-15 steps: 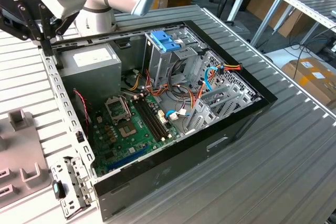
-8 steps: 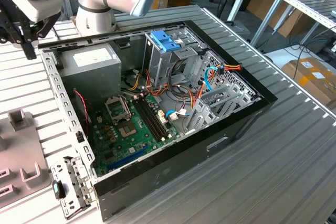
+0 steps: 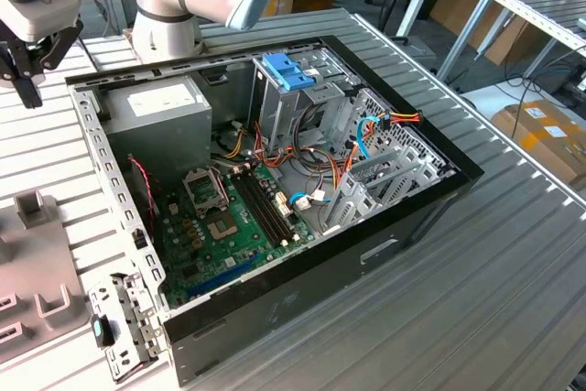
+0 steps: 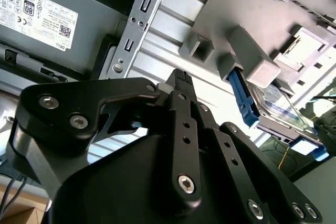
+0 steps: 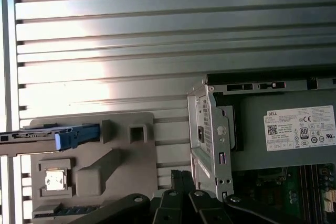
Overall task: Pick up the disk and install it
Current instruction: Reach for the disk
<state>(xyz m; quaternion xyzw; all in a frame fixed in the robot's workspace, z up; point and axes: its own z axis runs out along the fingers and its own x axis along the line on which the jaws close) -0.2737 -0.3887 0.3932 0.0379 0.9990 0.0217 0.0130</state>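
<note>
Silver-grey metal disk (image 5: 31, 138) with blue plastic side rails sitting in grey moulded fixture (image 5: 121, 156) on ribbed metal table (image 5: 157, 35), first wrist view, black gripper (image 5: 181, 179) apart from it, second wrist view, disk (image 4: 281, 106) past gripper, exterior view, gripper beside open black computer case (image 3: 302, 272), gripper shut on nothing

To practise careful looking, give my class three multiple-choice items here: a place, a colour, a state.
1. Where is the disk? A at the grey holder; B on the floor; C on a shelf.
2. What colour are its side rails? A red; B blue; C yellow.
3. The computer case is: A shut; B open; C boxed up.
Key: 1 A, it lies at the holder's edge; 2 B, its edge rail is blue; 3 B, its motherboard shows.
</note>
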